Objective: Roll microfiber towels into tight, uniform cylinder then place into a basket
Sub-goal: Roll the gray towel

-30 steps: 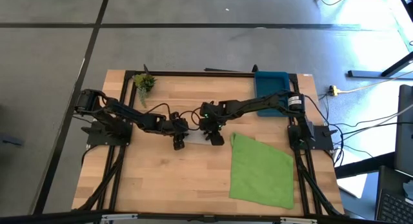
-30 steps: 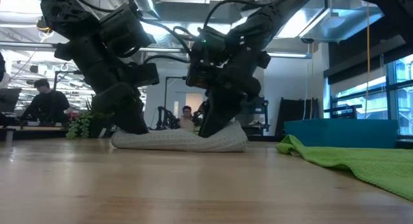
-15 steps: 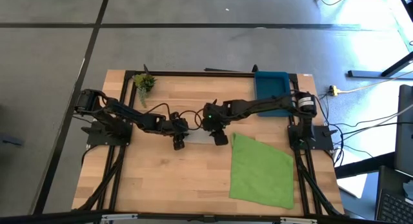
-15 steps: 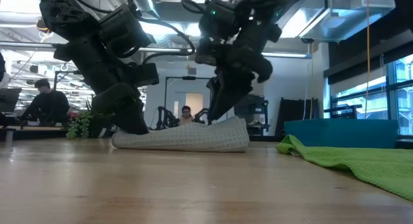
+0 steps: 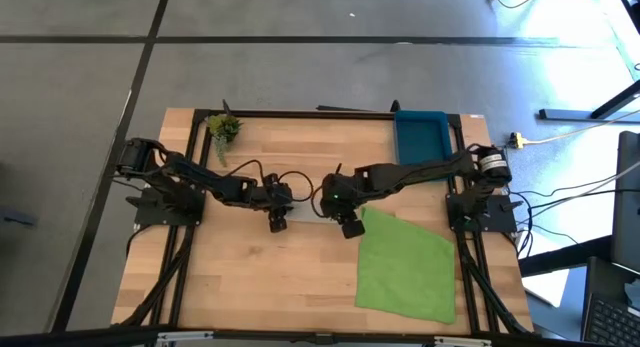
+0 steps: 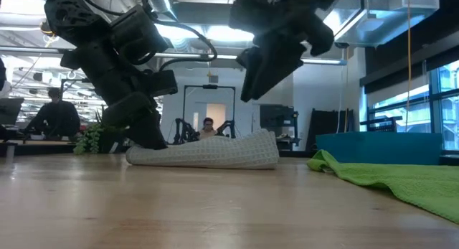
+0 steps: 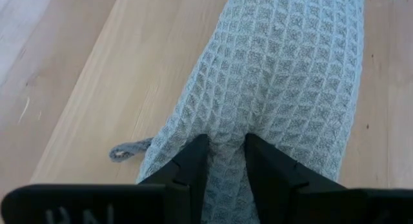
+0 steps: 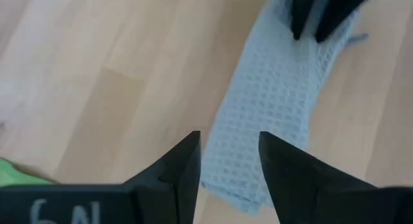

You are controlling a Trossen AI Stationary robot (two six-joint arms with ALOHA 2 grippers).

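The rolled grey towel (image 6: 204, 153) is lying mid-table, the green towel (image 5: 405, 264) spread flat nearby and the blue basket (image 5: 420, 135) sitting at the far edge. The left gripper (image 7: 222, 161) is pinching the roll's end. The right gripper (image 8: 227, 161) is hovering above it, fingers apart, holding nothing.

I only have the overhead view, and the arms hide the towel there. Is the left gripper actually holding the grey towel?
Observer: Yes. The left wrist view shows the left gripper pinching a fold of the grey towel.
Operator: And the right one?
Observer: In the low view the right gripper hangs above the towel's other end, not touching it.
Operator: Does it look like a tight roll?
Observer: Not really. From table height it lies low and flattish rather than round.
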